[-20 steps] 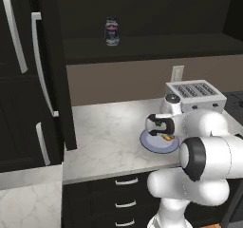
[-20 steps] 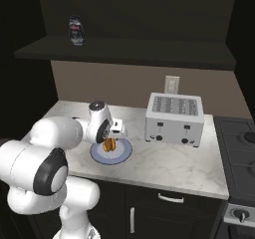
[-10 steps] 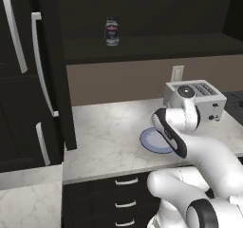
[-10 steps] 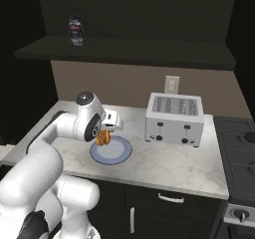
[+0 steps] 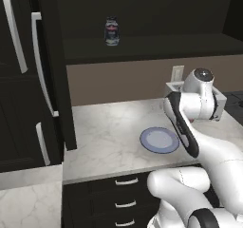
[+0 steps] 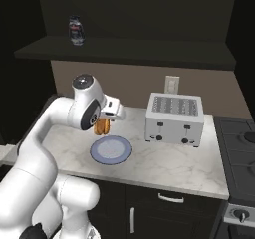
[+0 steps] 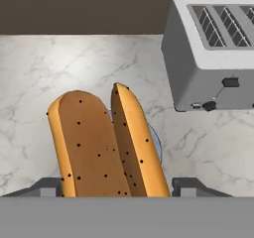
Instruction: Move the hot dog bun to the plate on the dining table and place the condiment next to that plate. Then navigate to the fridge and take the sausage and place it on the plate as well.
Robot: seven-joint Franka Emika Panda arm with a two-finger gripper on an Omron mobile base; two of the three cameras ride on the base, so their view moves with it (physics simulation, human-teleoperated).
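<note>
You have the tall black fridge with long white handles point(image 5: 28, 80) at far left, beside the white-grey marble bench point(image 6: 169, 158). On that bench stands the silver slotted toaster point(image 6: 174, 118), and left of it lies the plain blue-grey round plate point(image 6: 111, 150), bare. Your claw point(image 6: 103, 126) hangs above that plate's far edge, pinching the tan-orange speckled hot dog bun point(image 7: 106, 143) between its 2 fingers, clear of the plate. The small clear glass jar with a dark lid point(image 5: 111, 31) stands on the dark shelf above.
</note>
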